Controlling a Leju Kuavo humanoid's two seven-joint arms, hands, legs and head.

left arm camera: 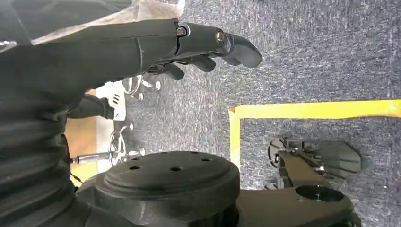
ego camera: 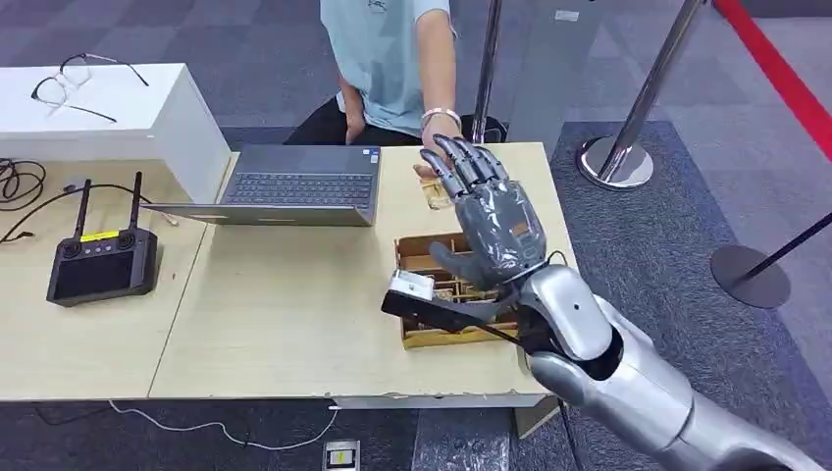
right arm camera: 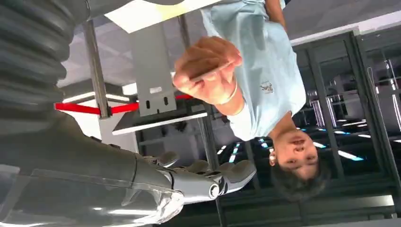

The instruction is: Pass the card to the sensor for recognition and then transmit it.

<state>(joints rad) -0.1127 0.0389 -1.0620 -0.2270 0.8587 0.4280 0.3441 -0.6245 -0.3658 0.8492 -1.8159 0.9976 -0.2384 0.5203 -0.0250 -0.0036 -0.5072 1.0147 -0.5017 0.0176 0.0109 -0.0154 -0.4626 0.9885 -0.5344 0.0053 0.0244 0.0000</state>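
Note:
My right hand point(ego camera: 488, 218) is raised above the table's right end, its fingers stretched out and apart with nothing in them. Just beyond its fingertips, a person's hand point(ego camera: 433, 167) pinches a thin pale card point(ego camera: 438, 192); in the right wrist view the person's hand point(right arm camera: 208, 71) grips the card point(right arm camera: 211, 74) edge-on, apart from my fingers point(right arm camera: 208, 182). The sensor, a black bar with a white top point(ego camera: 411, 288), is fixed to my right wrist, above a cardboard box point(ego camera: 432, 257). My left hand point(left arm camera: 203, 45) hangs over the carpet and holds nothing.
A laptop point(ego camera: 294, 184) lies open at the table's back. A black controller with two antennas point(ego camera: 102, 261) sits on the left, with cables beside it. A white box with glasses point(ego camera: 93, 103) stands at the back left. Stanchion posts point(ego camera: 618, 157) stand to the right.

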